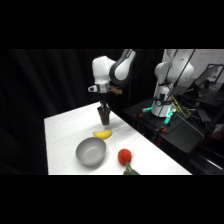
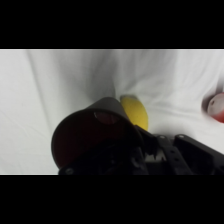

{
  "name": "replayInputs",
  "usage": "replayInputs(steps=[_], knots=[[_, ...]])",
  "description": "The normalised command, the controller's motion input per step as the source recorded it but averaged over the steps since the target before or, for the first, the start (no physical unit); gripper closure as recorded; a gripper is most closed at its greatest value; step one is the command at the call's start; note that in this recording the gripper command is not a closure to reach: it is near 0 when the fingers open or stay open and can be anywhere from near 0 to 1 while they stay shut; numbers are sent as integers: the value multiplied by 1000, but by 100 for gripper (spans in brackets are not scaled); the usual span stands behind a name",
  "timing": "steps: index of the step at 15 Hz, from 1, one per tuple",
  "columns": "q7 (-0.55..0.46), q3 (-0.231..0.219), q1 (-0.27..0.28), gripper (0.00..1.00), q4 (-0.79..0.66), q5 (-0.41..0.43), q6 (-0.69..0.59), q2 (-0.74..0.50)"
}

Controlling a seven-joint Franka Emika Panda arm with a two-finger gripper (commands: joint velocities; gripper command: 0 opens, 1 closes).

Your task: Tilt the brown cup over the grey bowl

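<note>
Side view shows the white desk [image 1: 65, 145] running from the upper left toward the lower right, with the white arm [image 1: 112, 67] reaching over its far edge from the base at the upper right. Next in size, the grey bowl [image 1: 91, 151] sits upright toward the desk's near edge, left of its middle, its open hollow facing up. A yellow banana-like fruit [image 1: 103, 133] lies just beyond the bowl's far rim, close to it, though contact cannot be judged. A red round fruit [image 1: 124, 156] rests to the right of the bowl, apart from it, and something dark green [image 1: 131, 170] lies against the fruit's near side at the desk's near edge. The brown cup [image 1: 105, 116] hangs above the desk, beyond the bowl and over the far end of the yellow fruit, clear of the cloth. The claw [image 1: 104, 108] is clamped on the cup from above. Wrist view shows the cup [image 2: 90, 135] large and dark, held in the black linkage, its mouth turned toward the camera, with the yellow fruit [image 2: 135, 112] showing just past it on the wrinkled white cloth.
</note>
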Motion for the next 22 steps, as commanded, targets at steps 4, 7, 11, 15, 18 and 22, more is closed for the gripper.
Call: replayInputs(steps=[4,7,11,15,18,22], knots=[[-218,64,-68,18,-73,237,466,137],[-169,130,-111,18,11,154,264,135],[-109,136,-131,0,99,112,74,63],[91,44,-54,0,102,-41,-25,-47],[206,-14,10,0,87,-158,-113,-110],[340,-119,98,0,56,-343,-269,-242]])
